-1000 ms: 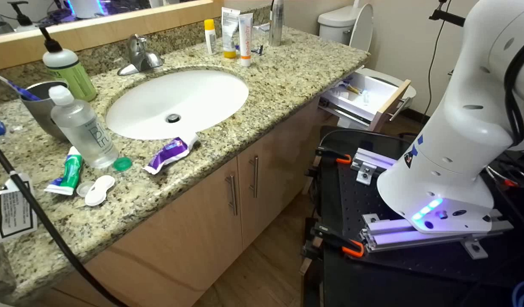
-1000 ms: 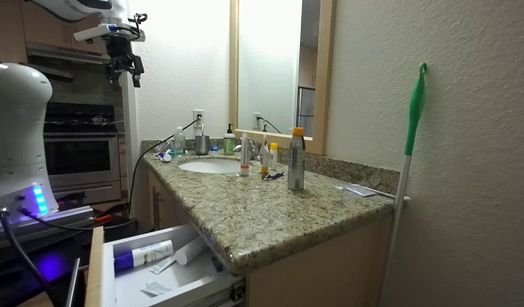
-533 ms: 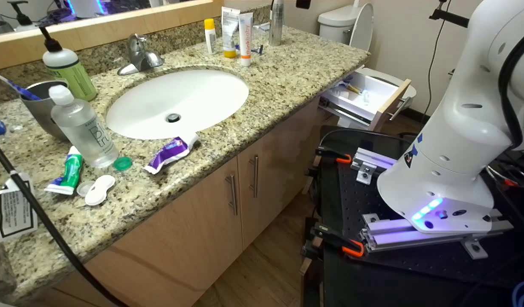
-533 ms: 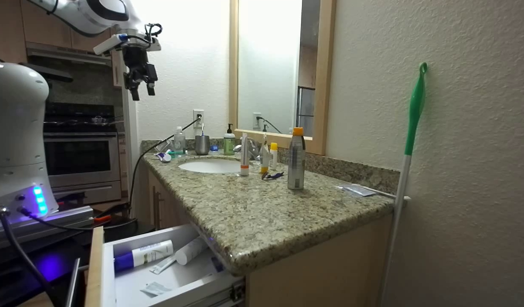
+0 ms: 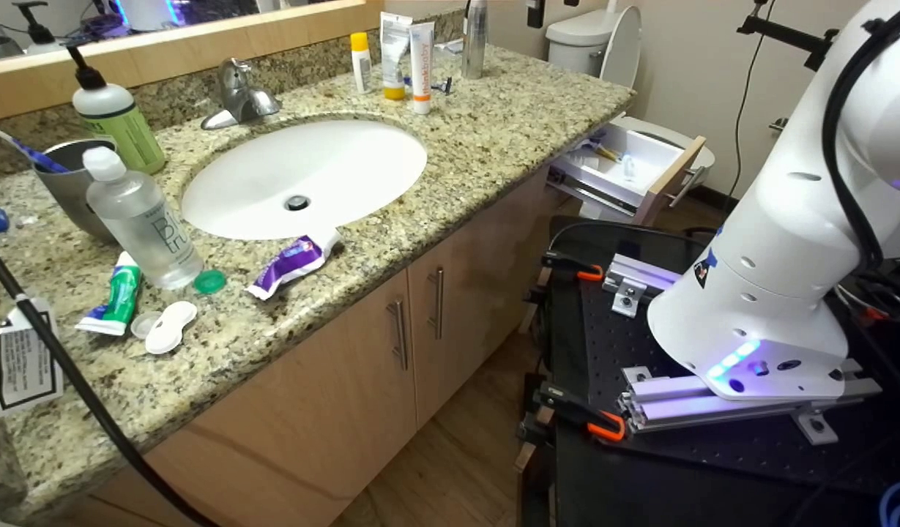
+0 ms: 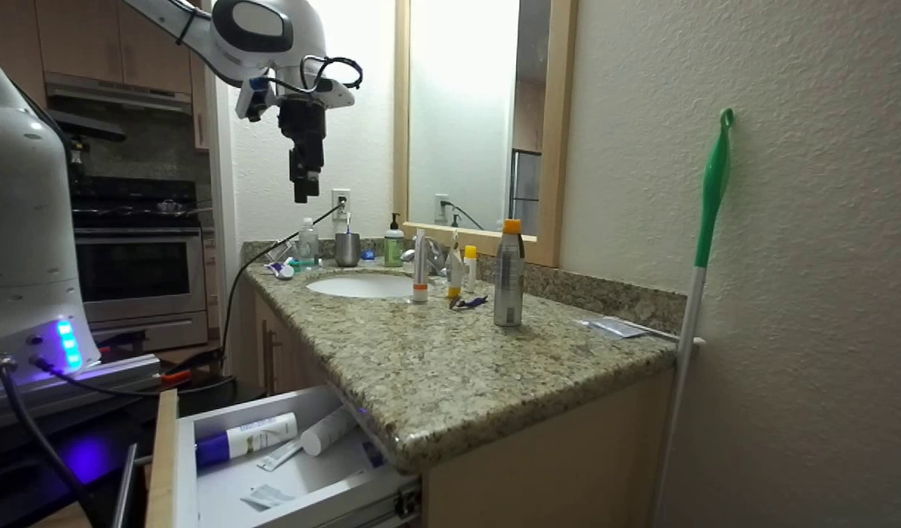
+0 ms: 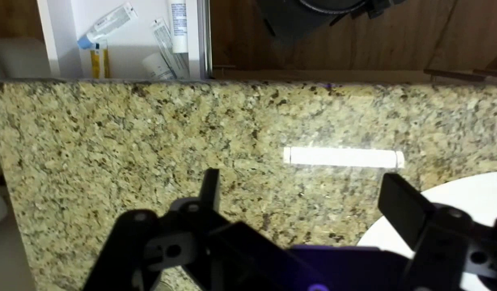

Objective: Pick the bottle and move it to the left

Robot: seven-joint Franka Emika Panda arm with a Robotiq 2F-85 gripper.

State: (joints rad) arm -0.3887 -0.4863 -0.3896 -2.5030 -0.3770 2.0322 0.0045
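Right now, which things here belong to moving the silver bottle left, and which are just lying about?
For the job:
silver orange-capped bottle
gripper, open

Just lying about:
green soap pump bottle
clear white-capped bottle
thinkbaby tube
purple toothpaste tube
contact lens case
razor

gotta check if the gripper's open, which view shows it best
The wrist view: the gripper stands open there, its fingers wide apart. In the exterior views you get either the gripper side-on, fingers overlapping, or just dark fingertips at the top edge.
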